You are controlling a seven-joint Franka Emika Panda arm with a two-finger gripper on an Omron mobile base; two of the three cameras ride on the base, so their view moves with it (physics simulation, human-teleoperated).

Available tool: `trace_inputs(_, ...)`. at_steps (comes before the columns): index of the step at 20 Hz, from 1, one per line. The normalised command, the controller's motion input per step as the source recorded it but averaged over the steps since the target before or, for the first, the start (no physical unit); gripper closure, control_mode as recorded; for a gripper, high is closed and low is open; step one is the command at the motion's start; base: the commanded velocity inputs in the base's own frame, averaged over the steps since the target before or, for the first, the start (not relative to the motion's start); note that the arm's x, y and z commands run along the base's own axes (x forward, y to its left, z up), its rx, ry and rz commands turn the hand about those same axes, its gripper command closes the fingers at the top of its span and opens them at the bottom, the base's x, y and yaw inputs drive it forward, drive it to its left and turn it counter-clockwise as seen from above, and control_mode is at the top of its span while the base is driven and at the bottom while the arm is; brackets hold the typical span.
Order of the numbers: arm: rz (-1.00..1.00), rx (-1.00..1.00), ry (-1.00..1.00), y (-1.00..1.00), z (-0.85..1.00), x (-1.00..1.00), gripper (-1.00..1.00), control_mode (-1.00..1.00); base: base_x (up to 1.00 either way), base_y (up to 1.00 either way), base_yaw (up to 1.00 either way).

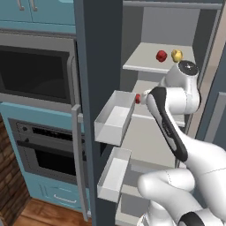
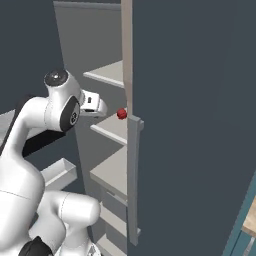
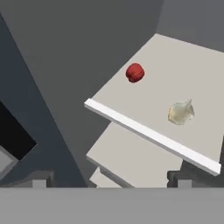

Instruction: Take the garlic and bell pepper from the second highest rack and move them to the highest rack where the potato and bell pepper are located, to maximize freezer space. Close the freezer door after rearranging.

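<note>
On the second highest rack (image 3: pixel 148 131) lie a red bell pepper (image 3: pixel 134 72) and a pale garlic (image 3: pixel 180 112), the garlic nearer the front lip. My gripper (image 3: pixel 113 180) hovers open in front of that rack, its fingertips (image 3: pixel 43 178) wide apart and holding nothing. From the right base view the hand (image 2: pixel 96 105) sits just left of the same red bell pepper (image 2: pixel 121 114). On the highest rack (image 1: pixel 143 66) rest a second red bell pepper (image 1: pixel 161 55) and a yellow potato (image 1: pixel 176 55). The freezer door (image 1: pixel 99 66) stands open.
Two white door bins (image 1: pixel 114 117) jut from the open door on the left. A lower shelf (image 3: pixel 131 157) lies under the rack. A dark door panel with a grey handle (image 2: pixel 134 175) blocks the right side. An oven and microwave (image 1: pixel 35 70) stand further left.
</note>
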Motion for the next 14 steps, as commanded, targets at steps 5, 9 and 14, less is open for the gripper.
trace_inputs(5, 0.01, -0.04, -0.26, -0.26, -0.10, 0.27, -1.00, -1.00, 0.00, 0.00, 0.00)
trace_inputs(9, 0.00, -0.04, -0.01, 0.00, -0.13, 0.52, -1.00, -1.00, 0.00, 0.00, 0.00)
trace_inputs(14, 0.00, 0.05, 0.13, -0.02, -0.11, 0.66, -1.00, -1.00, 0.00, 0.00, 0.00)
